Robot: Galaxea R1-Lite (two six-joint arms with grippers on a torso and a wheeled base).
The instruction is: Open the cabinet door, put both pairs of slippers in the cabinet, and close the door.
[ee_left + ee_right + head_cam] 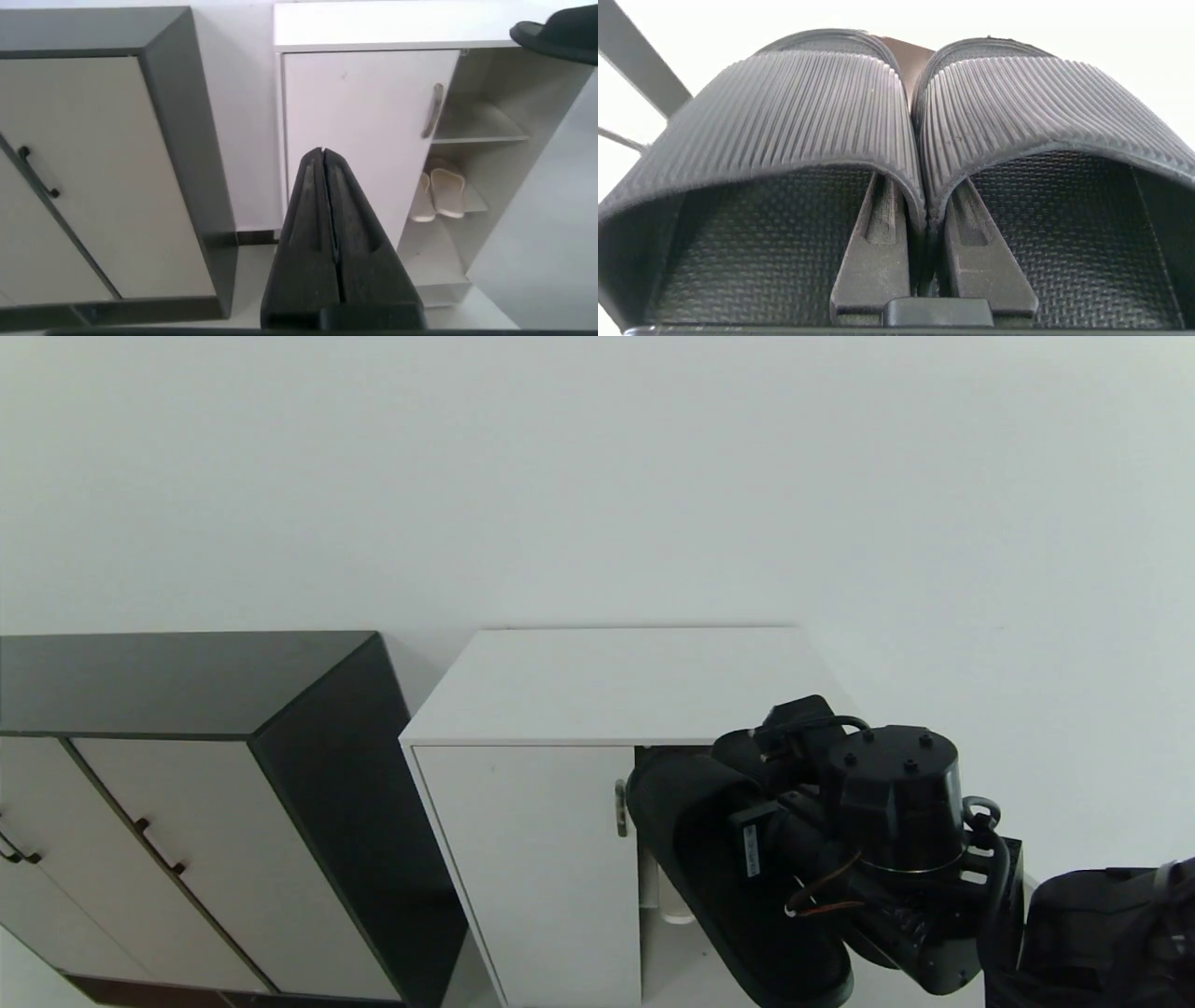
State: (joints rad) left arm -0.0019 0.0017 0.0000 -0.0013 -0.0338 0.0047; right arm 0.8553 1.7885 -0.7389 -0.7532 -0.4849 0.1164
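The white cabinet [607, 681] stands against the wall [597, 476], just beside a dark cabinet [187, 681] on the robot's left. Its left door [532, 859] is shut, with a metal handle [621, 807] at the inner edge; the right compartment is open. Inside it, 1 pair of light slippers [439, 191] lies side by side on the middle shelf [472, 201], at the end nearest the closed door, toes toward the back; an upper shelf [476, 126] sits above them. The second pair, the black slippers [728, 877], is held in the air by the right arm in front of the upper edge of the open compartment, soles toward the closed door. The right gripper [920, 201] has its 2 fingers [873, 252] inside the slippers, 1 in each, pressed together on the 2 adjoining inner side walls of the ribbed straps. The left gripper [323, 168] hangs in front of the closed door, well apart from it, its jaws fully closed pad to pad, with nothing between them.
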